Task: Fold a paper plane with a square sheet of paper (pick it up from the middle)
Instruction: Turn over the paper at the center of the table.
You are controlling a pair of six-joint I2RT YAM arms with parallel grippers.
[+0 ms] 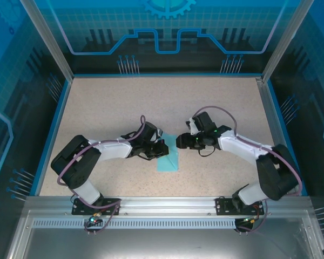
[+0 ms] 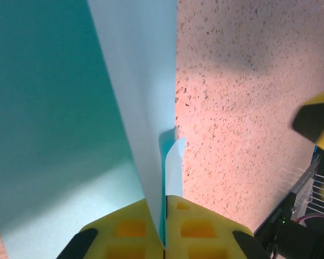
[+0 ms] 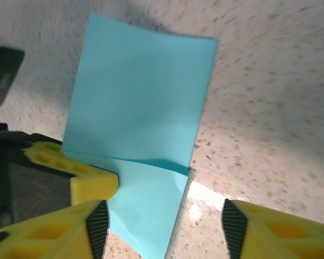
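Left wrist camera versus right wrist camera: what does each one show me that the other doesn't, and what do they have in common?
The left wrist view gives a close look at the left fingers, pinched shut on an edge of the cyan paper sheet, with one flap that looks lifted off the surface. The right wrist view gives the right fingers standing open, clamping nothing, and the sheet's wider outline with a crease running across it. Both share the same sheet, the speckled table, and a glimpse of the other arm's yellow fingers at the frame's edge.
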